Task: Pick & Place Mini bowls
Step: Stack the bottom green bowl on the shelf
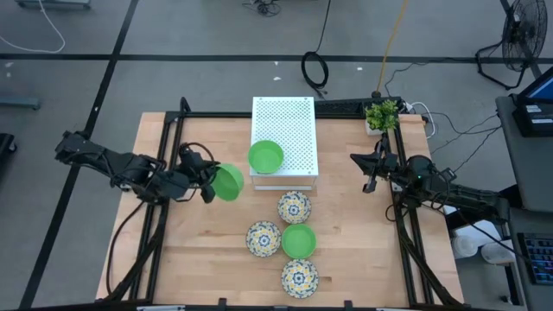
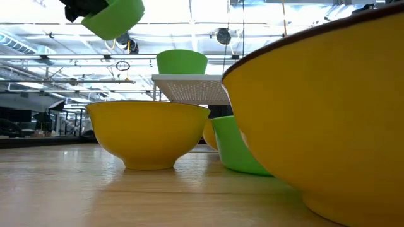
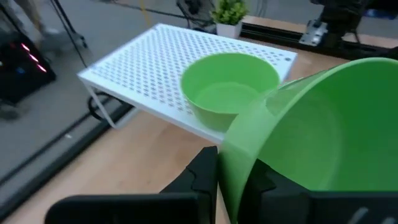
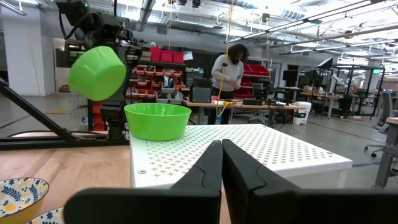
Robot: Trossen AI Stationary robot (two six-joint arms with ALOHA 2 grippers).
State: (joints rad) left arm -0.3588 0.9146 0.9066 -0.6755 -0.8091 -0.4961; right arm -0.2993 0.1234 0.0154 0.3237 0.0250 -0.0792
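Observation:
My left gripper (image 1: pixel 206 183) holds a plain green mini bowl (image 1: pixel 229 183) in the air, left of the white perforated box (image 1: pixel 285 130). A second green bowl (image 1: pixel 265 156) stands on the box's near left corner. A third green bowl (image 1: pixel 299 241) and three floral bowls (image 1: pixel 294 207) (image 1: pixel 263 238) (image 1: pixel 299 276) rest on the table, nearer than the box. My right gripper (image 1: pixel 371 177) waits shut above the table's right side, touching nothing. My left gripper pinches the held green bowl by its rim (image 3: pixel 231 163), one finger (image 3: pixel 202 177) outside the wall and one (image 3: pixel 264 180) inside. The fingers come level from the table's left. The bowl is lifted clear and tipped on its side, its opening facing back toward the gripper.
A small potted plant (image 1: pixel 381 115) stands at the table's far right corner beside a power strip. Bare wood lies left of and in front of the box. A person (image 4: pixel 227 68) stands in the room far beyond the table.

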